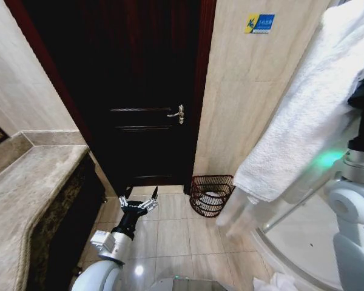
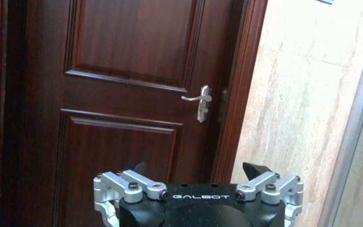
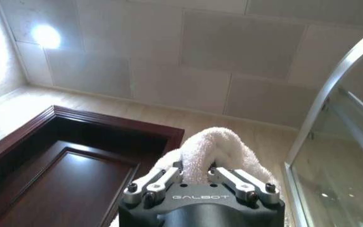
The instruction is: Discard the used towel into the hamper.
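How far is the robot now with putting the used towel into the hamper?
Done: the right hand is shut on the white towel, which hangs high at the robot's right. In hand: the towel is carried, not yet over the hamper, which stands on the floor tiles by the wall beside the dark door. The left hand is open and low, holding nothing. Left: bring the towel over the hamper and release it.

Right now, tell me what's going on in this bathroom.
The right gripper is shut on a white towel, holding it high so it hangs above the tiled floor. The hamper stands by the wall next to the dark door, and the towel isn't in it yet. The left gripper is open and held low.
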